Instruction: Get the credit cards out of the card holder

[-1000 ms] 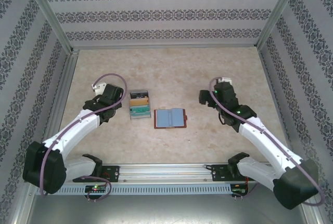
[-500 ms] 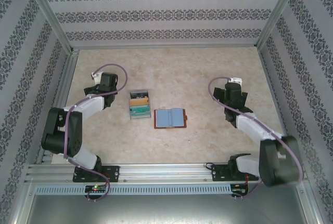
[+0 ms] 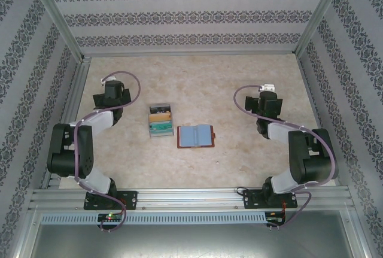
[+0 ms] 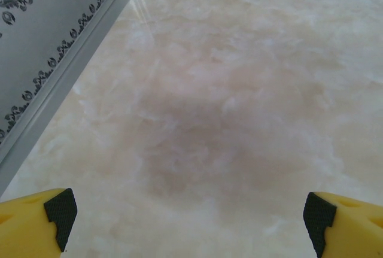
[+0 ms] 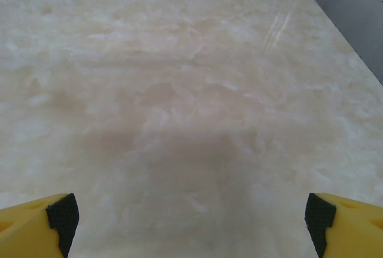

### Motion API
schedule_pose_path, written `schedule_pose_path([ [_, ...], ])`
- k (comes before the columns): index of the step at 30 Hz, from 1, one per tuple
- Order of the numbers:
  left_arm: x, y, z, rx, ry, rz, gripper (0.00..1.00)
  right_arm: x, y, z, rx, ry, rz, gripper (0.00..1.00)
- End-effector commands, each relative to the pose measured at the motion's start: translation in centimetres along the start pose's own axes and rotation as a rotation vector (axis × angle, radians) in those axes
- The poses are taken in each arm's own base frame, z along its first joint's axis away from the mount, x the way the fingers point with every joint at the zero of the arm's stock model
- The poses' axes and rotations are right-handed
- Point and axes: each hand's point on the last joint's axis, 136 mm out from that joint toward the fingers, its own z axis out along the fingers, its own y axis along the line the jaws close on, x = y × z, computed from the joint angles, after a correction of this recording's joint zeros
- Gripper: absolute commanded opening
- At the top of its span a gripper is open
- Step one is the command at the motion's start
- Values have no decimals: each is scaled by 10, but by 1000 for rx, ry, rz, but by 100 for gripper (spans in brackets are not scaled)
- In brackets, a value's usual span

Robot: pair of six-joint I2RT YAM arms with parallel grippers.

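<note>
Top view: both sets of jaws stand wide open, nothing in either. Left arm [image 3: 99, 117] is folded back by the left rail, right arm [image 3: 287, 135] folded back on the right side. Both wrists point at the far wall.

The card holder [image 3: 195, 136] lies spread flat mid-worktop between the arms, long axis left to right, snap tab on the right edge. The credit cards [image 3: 188, 136] show as pale blue-grey panels tucked inside it. It sits inboard of both sets of jaws and nearer the bases, so behind where they point.

I judge the right jaws slightly nearer. The clear tray [image 3: 160, 120] stands between the left jaws and the holder.

Left wrist: yellow fingertips [image 4: 36, 222] at the frame's bottom corners, bare worktop [image 4: 227, 90] between.

Right wrist: same, pads [image 5: 63, 213] well apart, bare marble ahead.
</note>
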Motion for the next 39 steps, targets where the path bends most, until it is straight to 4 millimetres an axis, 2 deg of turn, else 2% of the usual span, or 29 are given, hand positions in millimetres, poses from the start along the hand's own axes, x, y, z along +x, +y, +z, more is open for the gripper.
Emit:
schedule_pose_path([
  [1,-15,1,-5,90,-57,-41,99,-15,7,-5,-66,-77,17,98],
  [4,1,4,-9,119,-12,-39,99,-14,11,-5,-101,-76,11,98],
  [8,20,7,-6,135,-36,-80,99,-14,17,-7,-136,-83,-4,98],
  [16,29,-14,-29,314,-222,-55,99,-13,21,-12,-178,-114,-2,98],
  [21,44,-40,-26,416,-244,32,99,-3,24,-16,-219,-180,-2,98],
  [22,39,-44,-26,431,-265,34,100,-7,22,-17,-208,-219,16,98],
  [25,41,-48,-23,417,-227,65,99,-5,21,-16,-203,-193,10,98],
  [39,42,-48,-22,403,-214,75,99,-6,20,-16,-198,-191,9,98],
])
